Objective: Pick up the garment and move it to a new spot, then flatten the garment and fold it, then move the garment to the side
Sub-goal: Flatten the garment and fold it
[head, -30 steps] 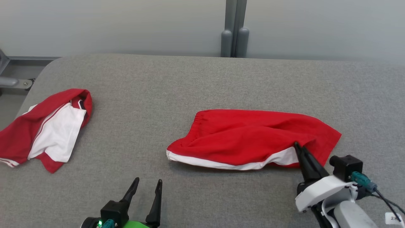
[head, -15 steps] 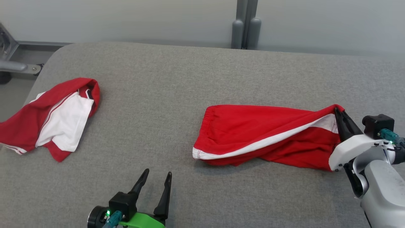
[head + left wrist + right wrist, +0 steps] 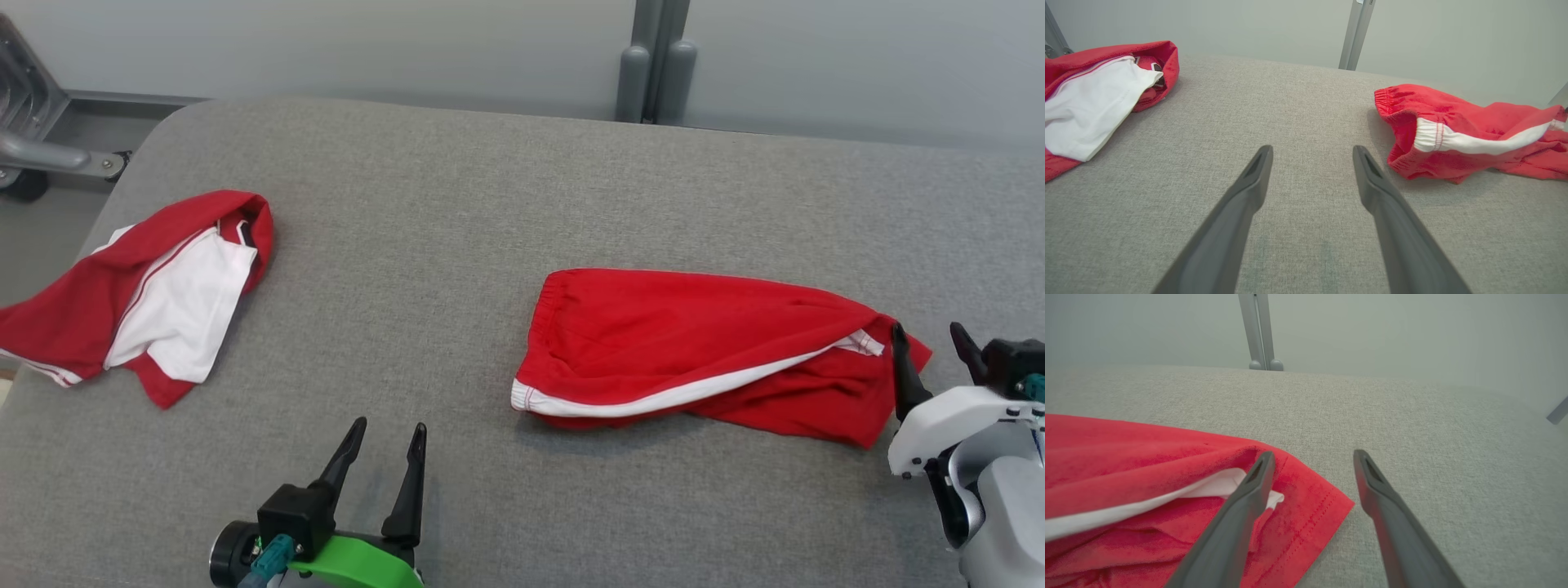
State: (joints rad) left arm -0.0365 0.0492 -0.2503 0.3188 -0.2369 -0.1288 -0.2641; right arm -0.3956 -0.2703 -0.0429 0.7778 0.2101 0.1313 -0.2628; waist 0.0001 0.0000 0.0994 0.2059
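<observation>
We are looking down on a grey fabric-covered table [image 3: 457, 188]; the red shorts [image 3: 694, 343], white-striped, are lying rumpled toward its four o'clock; a red-and-white garment [image 3: 139, 302] is lying at nine o'clock; our right gripper [image 3: 927, 331] is standing spread at the shorts' three-o'clock corner, one finger over the hem, gripping nothing; our left gripper [image 3: 390, 426] is hovering spread and empty at six o'clock.

Red shorts [image 3: 702, 343], white side stripe, lying rumpled on grey tabletop [image 3: 457, 204], elastic waistband toward left
</observation>
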